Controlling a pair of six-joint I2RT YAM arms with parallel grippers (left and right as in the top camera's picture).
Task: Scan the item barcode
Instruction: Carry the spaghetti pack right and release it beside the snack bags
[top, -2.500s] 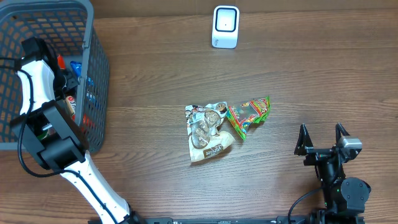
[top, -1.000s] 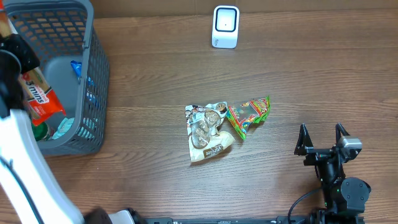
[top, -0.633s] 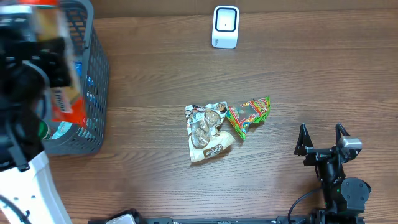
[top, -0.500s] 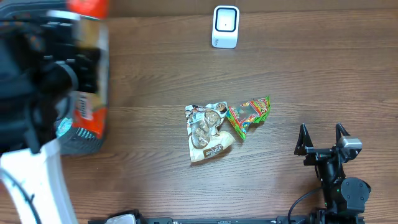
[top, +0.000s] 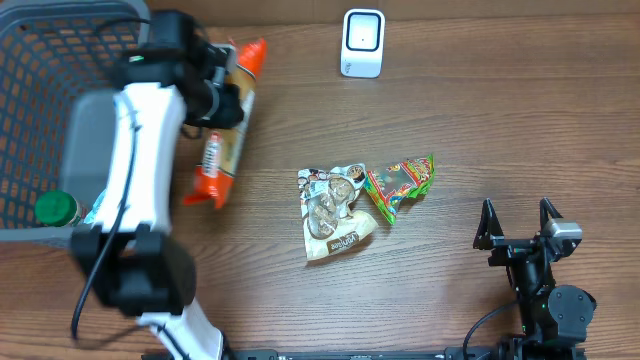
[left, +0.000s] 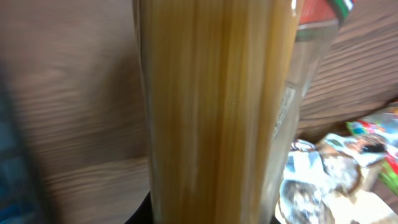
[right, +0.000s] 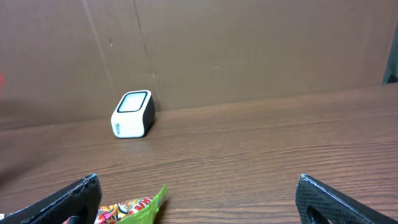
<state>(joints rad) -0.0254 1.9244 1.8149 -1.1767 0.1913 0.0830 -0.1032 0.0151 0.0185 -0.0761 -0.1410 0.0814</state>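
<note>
My left gripper (top: 222, 100) is shut on a long spaghetti packet (top: 226, 125) with orange-red ends, held above the table just right of the basket. In the left wrist view the packet (left: 211, 106) fills the middle as a yellow-brown column and hides the fingers. The white barcode scanner (top: 362, 42) stands at the back of the table, also seen in the right wrist view as the scanner (right: 133, 114) against the cardboard wall. My right gripper (top: 518, 215) rests open near the front right, its fingertips (right: 81, 193) wide apart with nothing between them.
A grey mesh basket (top: 60, 70) at the far left holds a green-capped jar (top: 56, 208) and other goods. A cream snack bag (top: 335, 212) and a green-red triangular snack packet (top: 400, 183) lie mid-table.
The left arm has lifted the spaghetti packet out of the basket and swung it right, over the table beside the basket. The right arm has not moved.
</note>
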